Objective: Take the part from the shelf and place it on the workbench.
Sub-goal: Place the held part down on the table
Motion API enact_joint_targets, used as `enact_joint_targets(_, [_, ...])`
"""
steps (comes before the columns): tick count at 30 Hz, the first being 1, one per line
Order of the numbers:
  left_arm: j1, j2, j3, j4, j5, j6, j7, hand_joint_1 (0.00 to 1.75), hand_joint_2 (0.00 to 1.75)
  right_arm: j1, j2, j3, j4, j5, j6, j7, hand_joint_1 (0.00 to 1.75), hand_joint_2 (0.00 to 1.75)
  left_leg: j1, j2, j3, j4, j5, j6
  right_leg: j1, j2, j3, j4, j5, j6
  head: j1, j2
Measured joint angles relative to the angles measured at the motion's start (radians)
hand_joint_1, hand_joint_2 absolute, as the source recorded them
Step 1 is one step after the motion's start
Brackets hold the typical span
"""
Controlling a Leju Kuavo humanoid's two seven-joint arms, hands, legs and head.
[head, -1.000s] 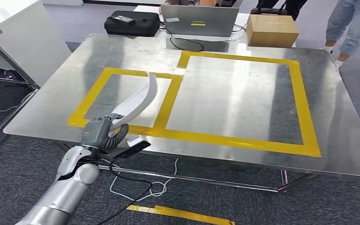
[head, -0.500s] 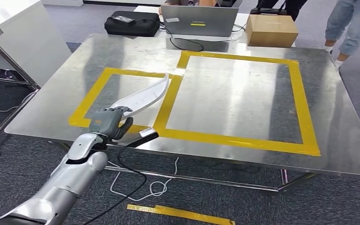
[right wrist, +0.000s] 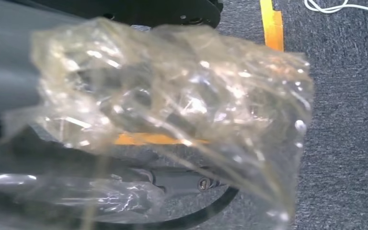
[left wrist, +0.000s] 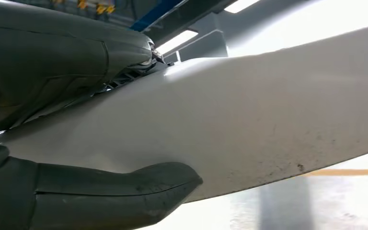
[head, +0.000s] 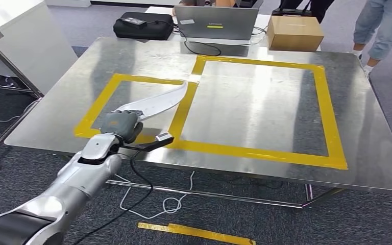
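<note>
The part (head: 159, 102) is a long, curved white blade. My left hand (head: 120, 124) grips it by its near end, above the front left edge of the steel workbench (head: 255, 102). The blade lies low over the smaller yellow-taped rectangle (head: 98, 106), its tip near the tape between the two rectangles. In the left wrist view the white part (left wrist: 249, 120) sits between my thumb (left wrist: 124, 191) and dark fingers (left wrist: 67, 52). Crumpled clear plastic (right wrist: 172, 96) covers my right hand in the right wrist view, above grey carpet.
A larger yellow-taped rectangle (head: 265, 107) marks the bench's right half. Behind the bench stand a laptop (head: 217, 22), a black case (head: 143, 24) and a cardboard box (head: 296, 32). A person's legs (head: 383, 25) are at the far right. Cables (head: 153, 199) and yellow tape (head: 196, 232) lie on the carpet.
My left hand has moved forward over the bench's front edge. The part has tipped from steeply raised to nearly flat, and its tip has swung right toward the dividing tape.
</note>
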Motion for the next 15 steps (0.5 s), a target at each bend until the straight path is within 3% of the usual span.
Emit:
enact_joint_targets(8, [-0.124,0.019,-0.018,0.173,-0.079,-0.084,0.081,1.75,1.75,-0.005,0.0,0.007,0.0,0.01,0.007,0.0,0.0,0.0,0.0,0.0,0.0,0.0,0.0,0.0,0.0,0.0,0.0,0.0,0.0,0.0,0.0,0.0])
enact_joint_targets(15, [-0.162,0.045,-0.027,0.259,-0.105,-0.101,0.115,1.75,1.75,-0.005,0.0,0.009,0.0,0.013,0.009,0.0,0.0,0.0,0.0,0.0,0.0,0.0,0.0,0.0,0.0,0.0,0.0,0.0,0.0,0.0,0.0,0.0])
